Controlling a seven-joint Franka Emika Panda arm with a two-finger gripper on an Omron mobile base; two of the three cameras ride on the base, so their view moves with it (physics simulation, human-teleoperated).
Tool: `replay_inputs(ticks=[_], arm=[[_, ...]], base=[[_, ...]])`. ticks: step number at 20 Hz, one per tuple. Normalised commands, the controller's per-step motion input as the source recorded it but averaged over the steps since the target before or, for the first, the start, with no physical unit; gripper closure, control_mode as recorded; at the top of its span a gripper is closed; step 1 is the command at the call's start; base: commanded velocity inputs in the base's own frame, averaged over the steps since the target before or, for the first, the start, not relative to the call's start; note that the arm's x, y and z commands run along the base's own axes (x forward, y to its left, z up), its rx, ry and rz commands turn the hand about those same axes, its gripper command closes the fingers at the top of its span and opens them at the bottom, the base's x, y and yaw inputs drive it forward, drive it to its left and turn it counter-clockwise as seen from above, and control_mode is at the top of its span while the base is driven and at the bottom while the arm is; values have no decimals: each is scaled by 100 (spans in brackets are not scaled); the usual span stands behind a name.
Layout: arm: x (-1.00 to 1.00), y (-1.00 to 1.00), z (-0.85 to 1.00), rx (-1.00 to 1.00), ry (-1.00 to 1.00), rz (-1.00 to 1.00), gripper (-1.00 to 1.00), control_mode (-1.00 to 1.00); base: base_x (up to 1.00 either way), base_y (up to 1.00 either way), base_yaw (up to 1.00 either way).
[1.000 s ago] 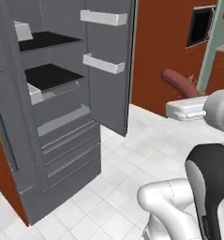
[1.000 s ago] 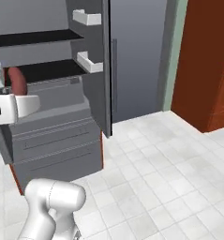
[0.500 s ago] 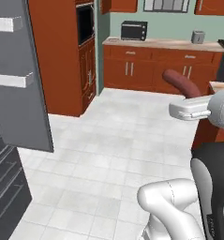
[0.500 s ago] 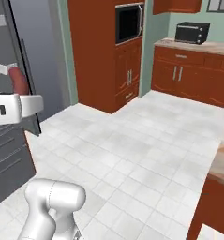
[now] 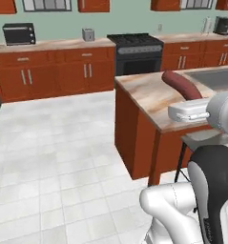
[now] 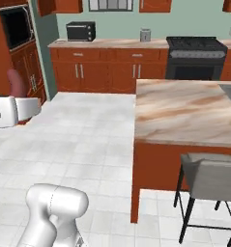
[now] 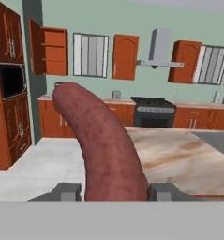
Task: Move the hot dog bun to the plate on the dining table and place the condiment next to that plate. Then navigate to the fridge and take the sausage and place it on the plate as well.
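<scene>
Hand clamped on thick curved reddish-brown sausage, held up in front. Base swung round since a sec ago: fridge gone from view, beige marbled worktop now ahead; plate next.

The white arm is rising at the frame's lower right, its pincer clamping the sausage between both tips.

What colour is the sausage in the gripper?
The sausage is dark reddish-brown, clearest in the hand view.
</scene>
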Motion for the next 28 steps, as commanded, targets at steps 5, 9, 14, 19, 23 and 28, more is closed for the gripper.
replay_inputs(ticks=[5, 9, 14, 19, 23, 28], arm=[[0, 0, 0, 0, 0, 0, 100, 100], [0, 0, 0, 0, 0, 0, 100, 100], [0, 0, 0, 0, 0, 0, 100, 100], [0, 0, 0, 0, 0, 0, 100, 100], [0, 0, 0, 0, 0, 0, 100, 100], [0, 0, 0, 0, 0, 0, 100, 100]], base=[[39, -100, -50], [63, -100, -34], [71, -100, -21], [80, -100, -9], [84, -100, -6], [88, -100, -3]])
